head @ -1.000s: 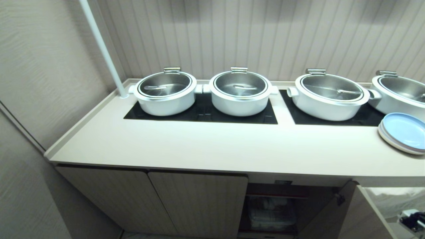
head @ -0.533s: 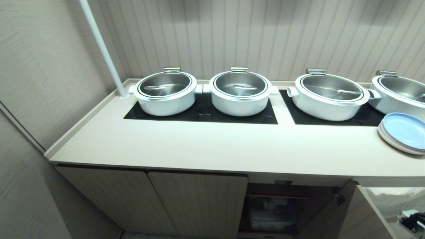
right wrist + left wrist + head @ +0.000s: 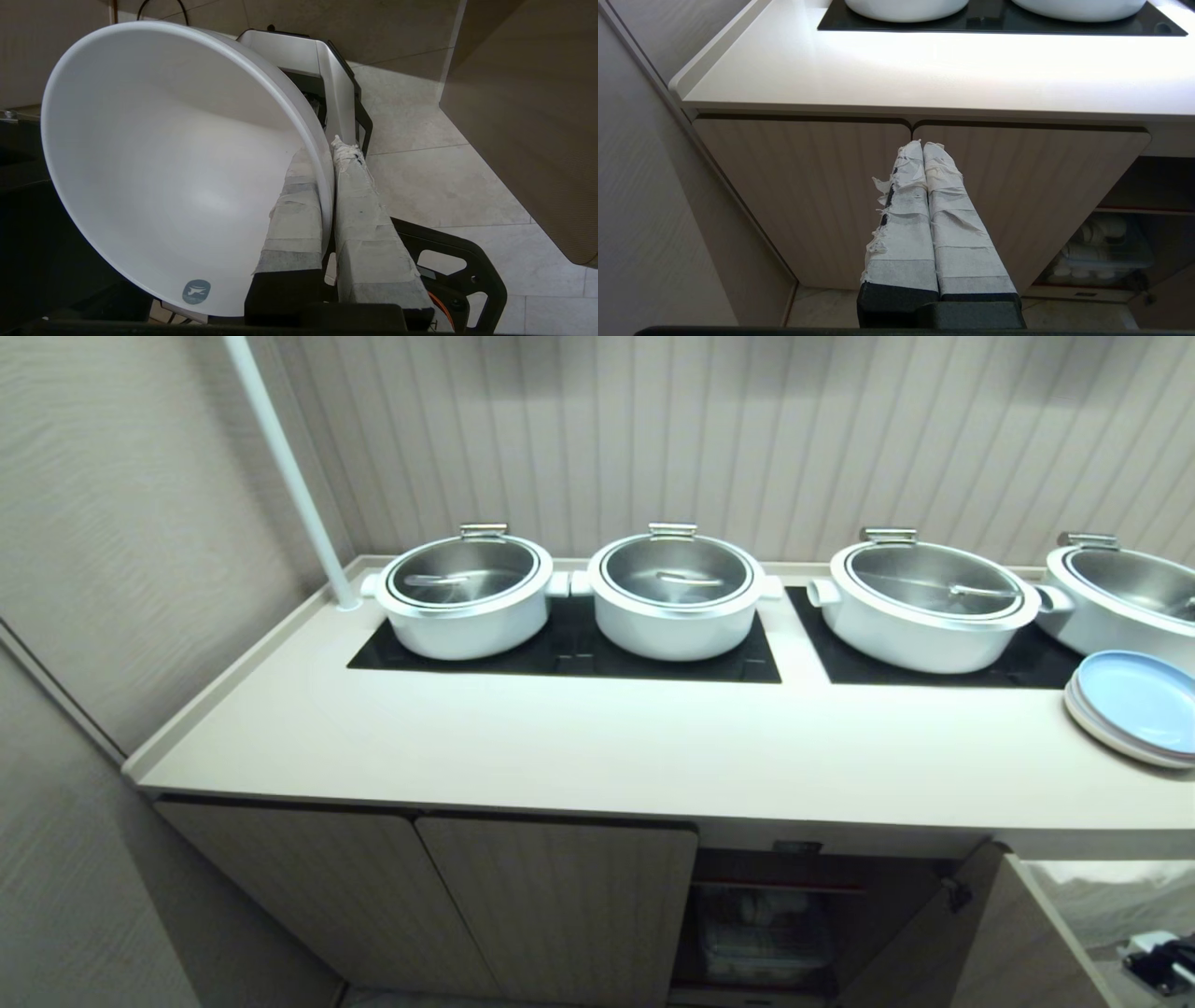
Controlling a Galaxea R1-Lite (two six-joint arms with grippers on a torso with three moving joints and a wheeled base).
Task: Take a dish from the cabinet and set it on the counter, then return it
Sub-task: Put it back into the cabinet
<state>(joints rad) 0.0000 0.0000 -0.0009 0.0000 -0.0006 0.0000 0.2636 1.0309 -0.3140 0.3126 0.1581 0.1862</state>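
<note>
In the right wrist view my right gripper is shut on the rim of the dish, a plain white bowl. One taped finger is inside the bowl and the other outside, low over the tiled floor. Only a bit of that arm shows at the head view's lower right corner. The cabinet stands under the counter, with one compartment open. My left gripper is shut and empty, pointing at the closed cabinet doors.
Several white pots with glass lids sit on black cooktop panels along the back of the counter. A stack of plates lies at its right end. The open cabinet door stands out to the right. A white pole rises at the back left.
The whole head view has shifted slightly, so the camera has moved. The bit of my right arm sits lower in the picture. Nothing on the counter has moved.
</note>
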